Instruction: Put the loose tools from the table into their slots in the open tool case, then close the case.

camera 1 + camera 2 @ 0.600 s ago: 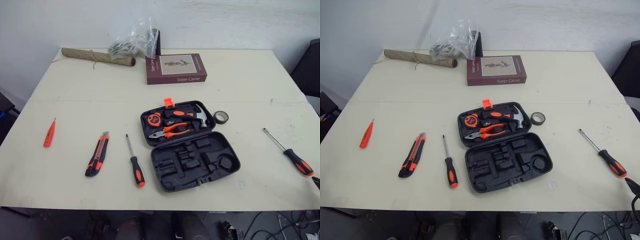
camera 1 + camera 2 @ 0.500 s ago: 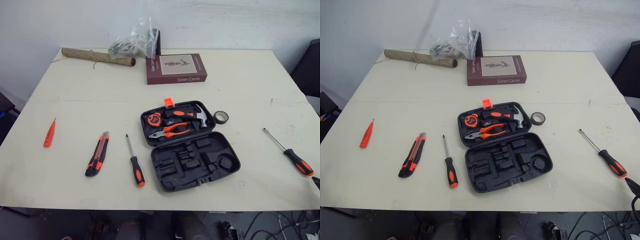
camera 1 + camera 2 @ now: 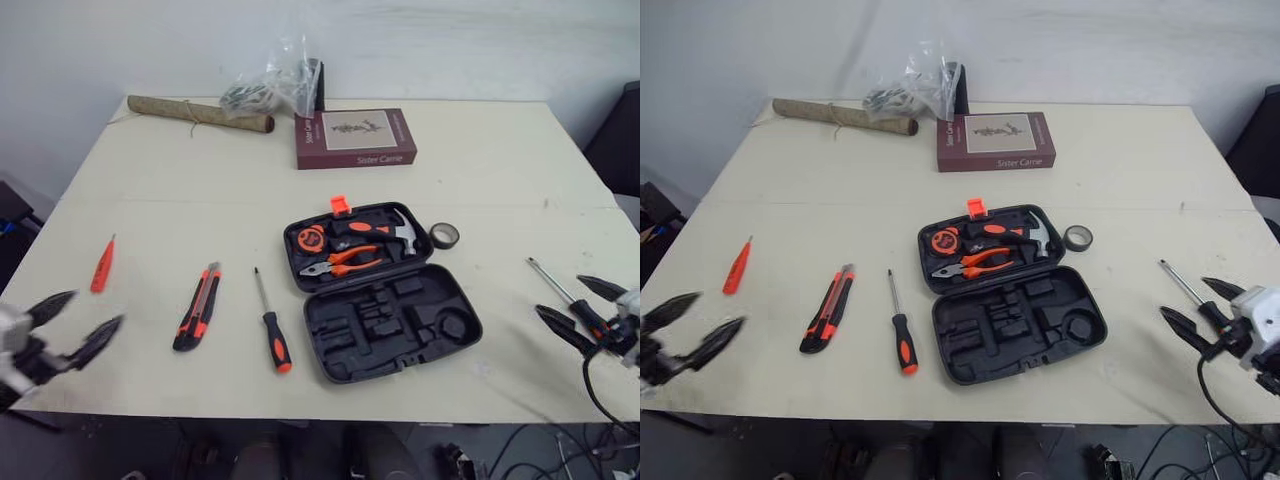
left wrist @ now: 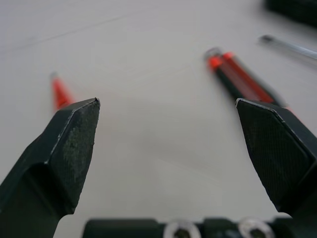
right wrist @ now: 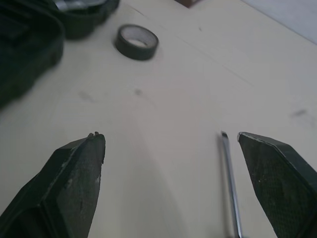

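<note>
Right tool (image 3: 1185,297) spread over screwdriver (image 3: 1178,281) (handle half hidden), left tool (image 3: 718,310) spread

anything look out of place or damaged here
Nothing looks damaged or spilled. Five tools lie loose outside the open tool case: small red screwdriver, utility knife, short screwdriver to its left; tape roll, long screwdriver to its right.

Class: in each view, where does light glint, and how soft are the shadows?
Left eye view: the plastic bag and hammer head catch glints; the tool case casts a faint, soft shadow. Right wrist view: the screwdriver shaft shines pale; soft shadow under the tape roll.
</note>
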Robot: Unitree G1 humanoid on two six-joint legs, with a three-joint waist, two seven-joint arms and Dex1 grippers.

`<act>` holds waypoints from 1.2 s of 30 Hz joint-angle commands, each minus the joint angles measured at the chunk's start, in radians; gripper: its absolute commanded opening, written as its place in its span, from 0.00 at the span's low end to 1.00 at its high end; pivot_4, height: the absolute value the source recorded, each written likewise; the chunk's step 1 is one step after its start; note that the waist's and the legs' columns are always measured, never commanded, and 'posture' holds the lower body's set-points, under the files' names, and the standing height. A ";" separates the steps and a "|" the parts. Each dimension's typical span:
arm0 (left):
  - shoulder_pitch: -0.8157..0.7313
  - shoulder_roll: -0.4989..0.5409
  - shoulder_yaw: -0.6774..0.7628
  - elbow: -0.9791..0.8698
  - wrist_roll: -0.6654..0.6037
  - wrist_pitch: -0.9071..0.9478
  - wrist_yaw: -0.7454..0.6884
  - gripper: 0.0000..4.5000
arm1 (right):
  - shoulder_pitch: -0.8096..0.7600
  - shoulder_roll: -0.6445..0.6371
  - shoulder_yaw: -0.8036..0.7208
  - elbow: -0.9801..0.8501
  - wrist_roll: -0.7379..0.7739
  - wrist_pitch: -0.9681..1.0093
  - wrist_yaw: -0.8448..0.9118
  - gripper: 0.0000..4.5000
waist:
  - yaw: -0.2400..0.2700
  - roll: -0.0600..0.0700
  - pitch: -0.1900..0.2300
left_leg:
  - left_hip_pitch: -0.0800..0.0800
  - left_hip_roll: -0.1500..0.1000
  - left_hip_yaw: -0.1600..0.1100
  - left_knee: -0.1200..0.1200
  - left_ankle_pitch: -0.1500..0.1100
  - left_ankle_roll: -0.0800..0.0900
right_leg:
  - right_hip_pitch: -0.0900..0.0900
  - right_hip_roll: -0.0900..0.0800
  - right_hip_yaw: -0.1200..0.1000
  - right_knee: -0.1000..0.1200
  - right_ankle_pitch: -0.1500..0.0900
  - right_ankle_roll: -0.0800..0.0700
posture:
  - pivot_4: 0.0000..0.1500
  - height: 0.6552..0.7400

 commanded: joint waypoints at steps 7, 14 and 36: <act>-0.352 0.101 -0.429 -0.130 0.098 0.273 0.102 0.61 | -0.391 0.009 0.236 0.126 -0.141 0.108 -0.005 0.70 | 0.009 0.005 0.002 | -0.005 0.002 0.000 0.008 0.003 -0.005 | -0.002 0.004 0.000 0.002 0.000 0.000 | 1.00 1.00; -0.542 0.097 -0.673 -0.078 0.147 0.379 0.032 0.01 | -0.567 0.021 0.391 0.292 -0.294 0.070 0.027 0.01 | 0.009 0.005 0.003 | -0.006 0.002 0.000 0.009 0.003 -0.005 | -0.003 0.004 0.000 0.001 0.000 0.000 | 1.00 1.00; -0.815 -0.092 -0.950 0.167 0.364 0.402 0.022 0.01 | -0.637 0.134 0.472 0.312 -0.341 0.053 0.051 0.01 | 0.008 0.005 0.003 | -0.007 0.003 0.000 0.012 0.004 -0.005 | -0.004 0.005 0.000 0.004 0.000 0.000 | 1.00 1.00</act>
